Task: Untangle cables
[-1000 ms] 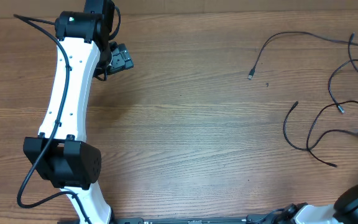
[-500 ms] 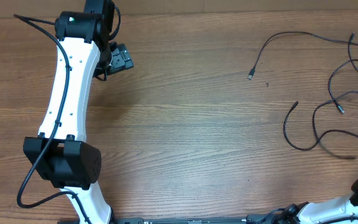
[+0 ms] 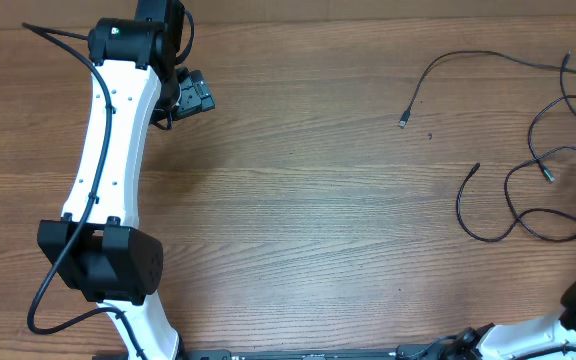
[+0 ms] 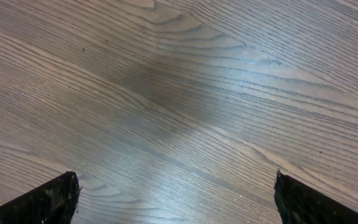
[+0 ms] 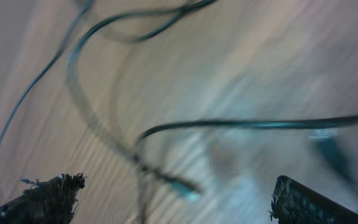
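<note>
The thin black cables [image 3: 458,205] with small pale plug tips lie on the right part of the brown wood-grain tabletop [image 3: 318,200]. Compared with one second ago, the lowest strand's free end lies farther right, and the loop beside it has shifted. Right gripper [image 5: 176,199]: fingers spread wide above the blurred cables, pinching nothing. Left gripper [image 4: 178,196]: unchanged, spread over bare wood, well apart from the cables.
</note>
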You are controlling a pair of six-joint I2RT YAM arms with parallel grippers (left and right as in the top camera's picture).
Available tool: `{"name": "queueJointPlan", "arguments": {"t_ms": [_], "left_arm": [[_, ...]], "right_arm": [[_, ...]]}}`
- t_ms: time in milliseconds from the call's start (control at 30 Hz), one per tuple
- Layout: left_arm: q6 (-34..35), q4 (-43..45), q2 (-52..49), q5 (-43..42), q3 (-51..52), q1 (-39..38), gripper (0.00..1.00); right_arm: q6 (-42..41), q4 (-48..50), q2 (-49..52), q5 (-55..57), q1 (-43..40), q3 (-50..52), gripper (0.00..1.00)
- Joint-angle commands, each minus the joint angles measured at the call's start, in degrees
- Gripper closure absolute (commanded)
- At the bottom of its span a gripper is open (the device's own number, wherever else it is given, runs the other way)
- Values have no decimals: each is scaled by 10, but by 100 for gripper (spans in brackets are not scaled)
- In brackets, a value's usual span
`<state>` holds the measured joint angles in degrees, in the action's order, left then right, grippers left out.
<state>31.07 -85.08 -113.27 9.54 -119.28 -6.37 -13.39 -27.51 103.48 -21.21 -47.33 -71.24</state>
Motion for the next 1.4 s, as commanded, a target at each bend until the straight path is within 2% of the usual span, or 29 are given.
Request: {"name": "queueJointPlan", "arguments": {"t_ms": [0,100,233,267,367,467,567,767,1367], "left_arm": [[-11,0,5,10,-1,-4,0],[-11,0,5,10,-1,-4,0],[-11,0,5,10,-1,-4,0],[-11,0,5,10,-1,-4,0],[-11,1,5,10,-1,-4,0],[-11,0,5,10,-1,-4,0],[-11,0,5,10,-1,-4,0],[-11,0,5,10,-1,-5,0],[-11,0,5,10,-1,-4,0]], "right_arm": [[35,-9,-2,-83,53,0,0],[60,-27,-2,-77,133,0,0],[60,-46,-2,-31,252,0,0],[60,-47,-2,-28,305,0,0],[60,-47,-2,-27,375,0,0],[60,-38,-2,24,474,0,0],[60,-38,-2,38,526,0,0],[60,-37,-2,38,566,0,0],[60,-37,-2,32,566,0,0]]}}
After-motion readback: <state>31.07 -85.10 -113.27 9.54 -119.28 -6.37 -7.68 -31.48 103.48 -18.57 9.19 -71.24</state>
